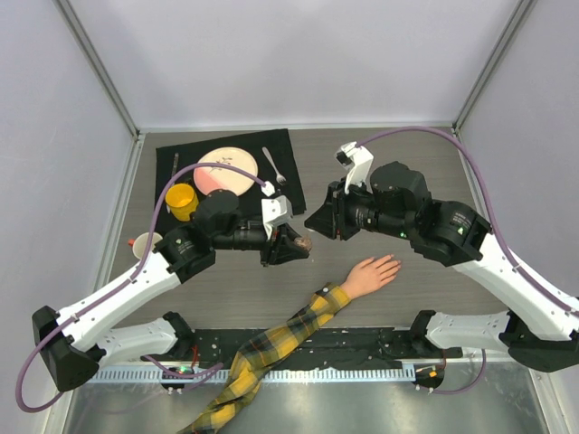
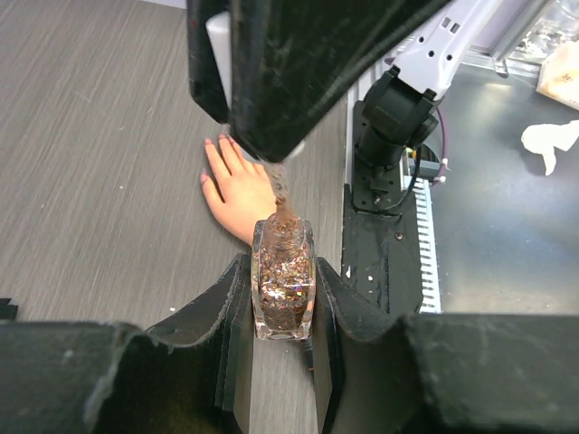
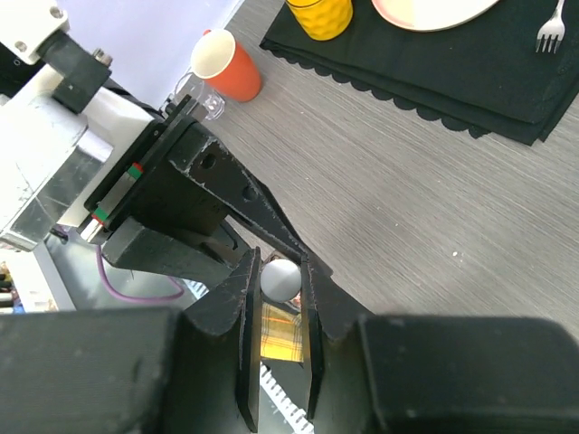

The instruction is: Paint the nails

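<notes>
Loading the brush: my L gripper [image 2: 282,312] clamps the square clear glitter-polish bottle [image 2: 282,271]. My R gripper [image 3: 279,264] pinches its silver cap [image 3: 280,280], brush [image 2: 282,203] at the neck. The pale peach mannequin hand [image 1: 369,274] w/ nails [image 2: 209,142] lies below. Next needs a fine, steady descent.

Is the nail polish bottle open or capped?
Open: cap off, its glittery brush showing above the nail polish bottle.

Reads as a robotics lab cell, not a home. Boxed in by plain pale panels [image 1: 298,54] on metal posts [image 1: 98,68]. Fitted with a black mounting rail [image 1: 362,344] along the near edge of a grey wood-grain table [image 1: 434,154], plus purple cables [image 1: 425,130]. Dressed with props: black mat [image 1: 294,154], plate [image 1: 228,170], fork [image 1: 274,166], yellow cup [image 1: 181,201], mannequin hand [image 1: 371,273]. Possibly a crumpled wipe [image 2: 550,143] beyond the edge.
</notes>
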